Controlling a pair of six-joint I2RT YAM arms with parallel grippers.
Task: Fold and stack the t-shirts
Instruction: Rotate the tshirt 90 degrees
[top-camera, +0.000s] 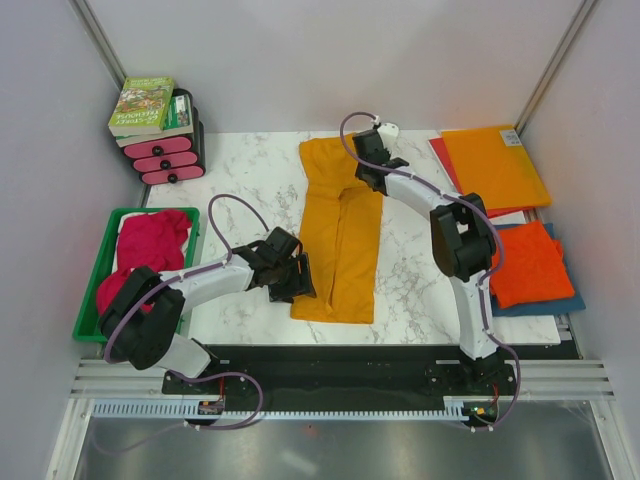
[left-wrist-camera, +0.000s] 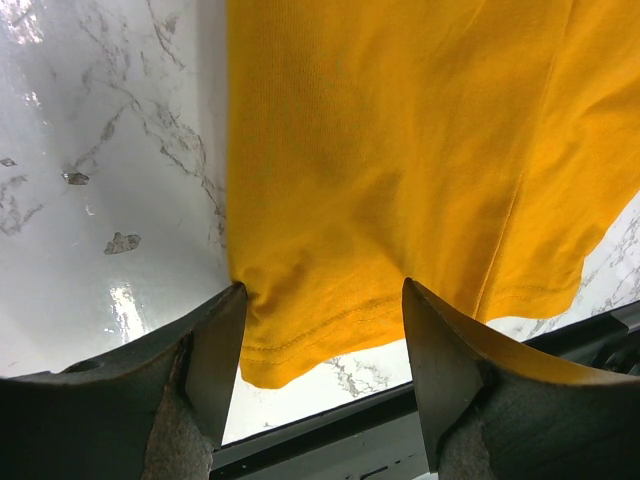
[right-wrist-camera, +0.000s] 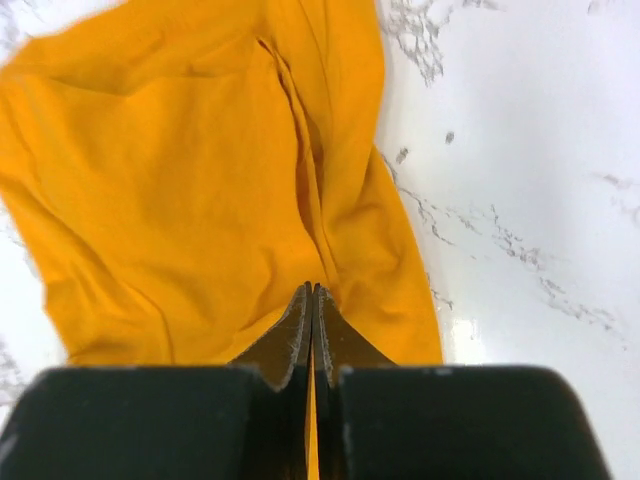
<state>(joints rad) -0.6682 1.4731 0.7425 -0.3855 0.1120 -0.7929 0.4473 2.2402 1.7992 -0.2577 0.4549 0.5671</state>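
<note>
my right claw (right-wrist-camera: 313, 305) is closed and empty above the soft golden-orange cloth t-shirt (right-wrist-camera: 180, 180), which spreads out ahead of its tips over the white marble table (right-wrist-camera: 520, 150). my left claw (left-wrist-camera: 322, 340) stands open, one finger on either side of the shirt's hemmed corner, with the cloth lying flat beneath and ahead of them.

Golden-orange t-shirt (top-camera: 340, 250) on white grey-veined marble table (top-camera: 250, 170).
</note>
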